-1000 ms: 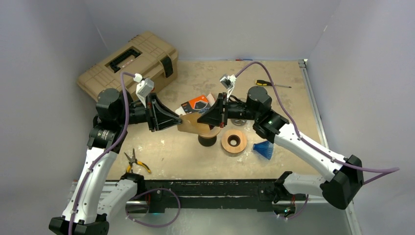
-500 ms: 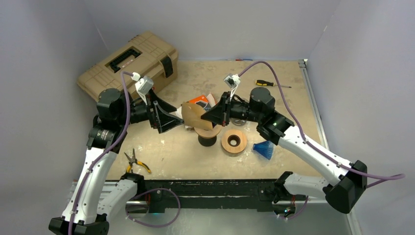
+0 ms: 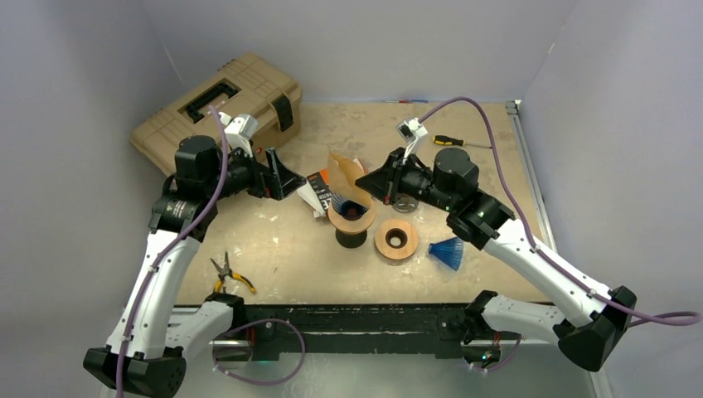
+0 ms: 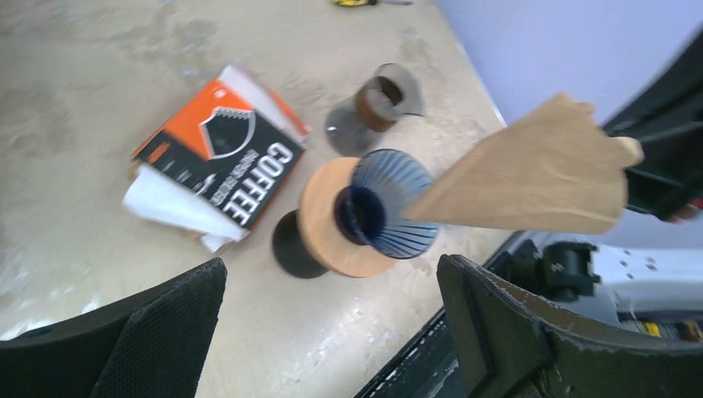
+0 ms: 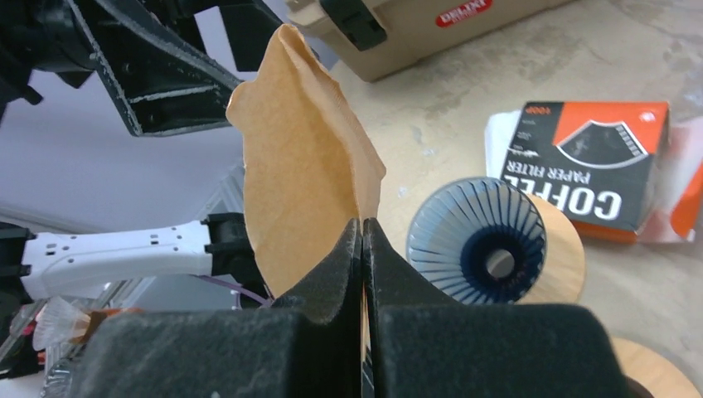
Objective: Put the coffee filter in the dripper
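Left tool (image 3: 292, 178) away; filter (image 3: 344, 172) seemingly upright

Soft, even light falls from overhead, leaving the counter (image 3: 464, 149) pale and clear in the top view, with only faint shadows. Just ahead of the left claw (image 4: 332, 274), the dripper (image 4: 398, 207) stand's black base sits toward the claw's left finger, and the coffee filter (image 4: 530, 170) looks smeared. The right claw (image 5: 362, 230) looms dark and out of focus, while the filter above it is fairly sharp.
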